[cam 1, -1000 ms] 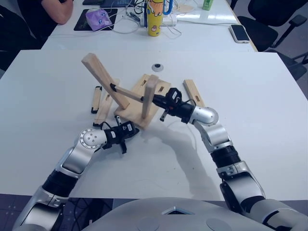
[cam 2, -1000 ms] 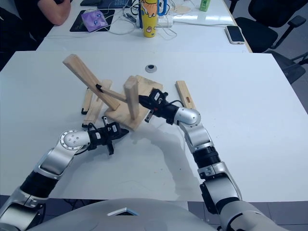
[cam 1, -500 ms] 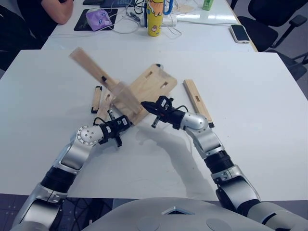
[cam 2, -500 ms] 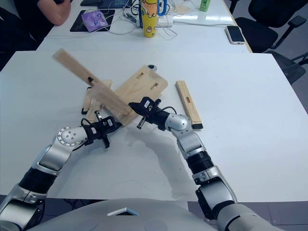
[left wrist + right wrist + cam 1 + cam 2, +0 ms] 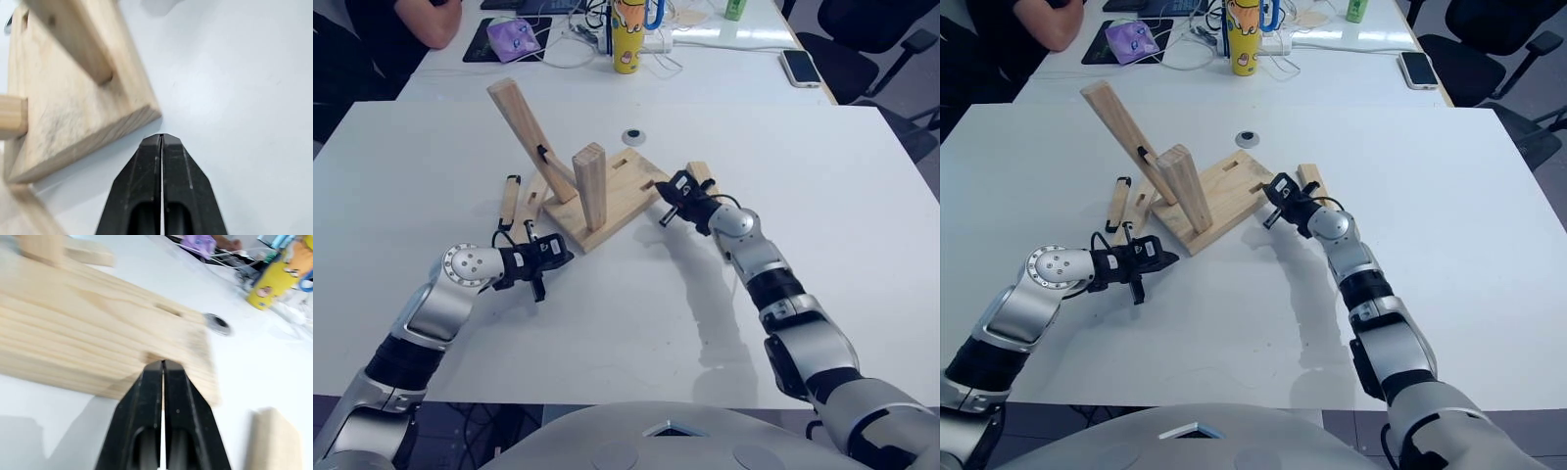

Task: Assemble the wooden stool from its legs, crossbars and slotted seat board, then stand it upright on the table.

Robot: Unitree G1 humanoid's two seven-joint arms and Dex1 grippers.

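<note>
Left eye view: the slotted seat board (image 5: 625, 192) lies on the white bench (image 5: 822, 176) with two legs set in it. One leg (image 5: 590, 186) stands nearly upright; the other leg (image 5: 524, 127) leans away to the robot's left. A loose crossbar (image 5: 510, 200) with black ends lies just left of the board, and a loose leg (image 5: 1309, 176) lies beside the right claw. The left claw (image 5: 161, 139) is closed on nothing and rests low over the bench, near the board's front corner. The right claw (image 5: 162, 364) is likewise closed and empty, its tip at the board's right edge. A small round black object (image 5: 632, 136) sits behind the board.
</note>
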